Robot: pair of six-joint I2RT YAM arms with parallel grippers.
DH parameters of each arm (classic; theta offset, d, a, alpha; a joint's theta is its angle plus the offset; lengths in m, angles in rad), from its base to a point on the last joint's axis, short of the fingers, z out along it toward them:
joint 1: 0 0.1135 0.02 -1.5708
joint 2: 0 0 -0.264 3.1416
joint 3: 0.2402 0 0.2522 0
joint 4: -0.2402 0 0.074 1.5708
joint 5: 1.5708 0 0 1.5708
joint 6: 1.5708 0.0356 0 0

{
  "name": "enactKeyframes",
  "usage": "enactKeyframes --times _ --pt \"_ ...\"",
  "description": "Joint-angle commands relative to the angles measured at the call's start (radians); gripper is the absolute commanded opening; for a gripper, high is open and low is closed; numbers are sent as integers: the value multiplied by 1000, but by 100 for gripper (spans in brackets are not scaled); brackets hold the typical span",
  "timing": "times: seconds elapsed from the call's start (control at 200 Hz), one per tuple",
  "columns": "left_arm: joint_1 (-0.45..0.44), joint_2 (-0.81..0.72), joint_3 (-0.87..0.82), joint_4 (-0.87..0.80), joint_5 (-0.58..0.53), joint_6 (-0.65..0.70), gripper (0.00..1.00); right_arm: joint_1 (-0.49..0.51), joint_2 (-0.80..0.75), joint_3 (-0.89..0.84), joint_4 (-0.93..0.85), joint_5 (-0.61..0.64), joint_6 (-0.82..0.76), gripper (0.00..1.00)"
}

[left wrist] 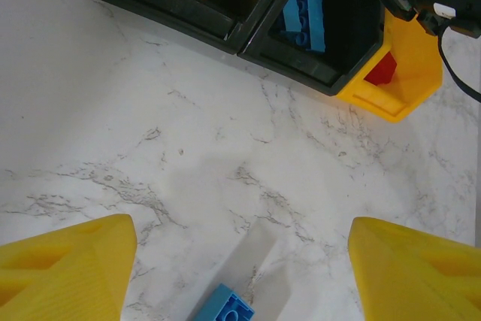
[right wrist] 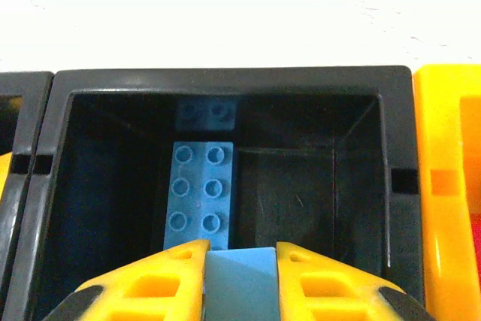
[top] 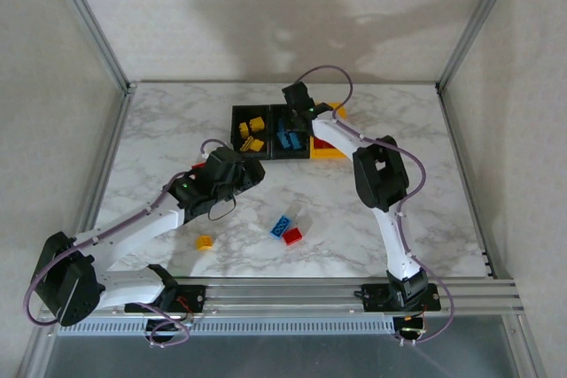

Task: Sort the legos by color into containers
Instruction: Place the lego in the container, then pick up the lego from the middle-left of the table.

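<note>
A marble table (top: pixel 399 130) has three joined bins at its far middle. The right gripper (right wrist: pixel 240 249) hangs over the middle black bin (right wrist: pixel 225 80), its jaws closed on a held blue brick (right wrist: pixel 240 283). A second blue brick (right wrist: pixel 199 193) lies inside that bin. The left black bin (top: pixel 237 112) contains yellow bricks (top: pixel 255 123). The yellow-orange bin (left wrist: pixel 409 65), on the right, contains a red brick (left wrist: pixel 382 71). The left gripper (left wrist: pixel 242 223) hovers above the table with its jaws open. Nearer, a loose blue brick (top: pixel 281 227), a loose red brick (top: pixel 292 236) and a loose yellow brick (top: pixel 205 242) lie on the marble.
</note>
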Motion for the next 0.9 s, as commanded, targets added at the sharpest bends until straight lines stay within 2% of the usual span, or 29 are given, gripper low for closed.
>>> enactKeyframes --times 0.0,0.205,0.406,0.701,0.896 --pt "-6 -19 2 -13 -15 13 75 -4 38 67 -44 48 9 20" --pt "-6 -20 0 -19 -19 16 75 -6 61 123 -74 59 12 38" --pt "-4 -28 -3 -32 -33 9 75 -4 20 111 -65 58 5 41" --pt "16 -76 -15 -154 -100 -17 76 32 -239 -115 77 8 -45 42" --pt "75 -95 -31 -224 -133 -8 76 67 -420 -286 126 -49 -49 47"
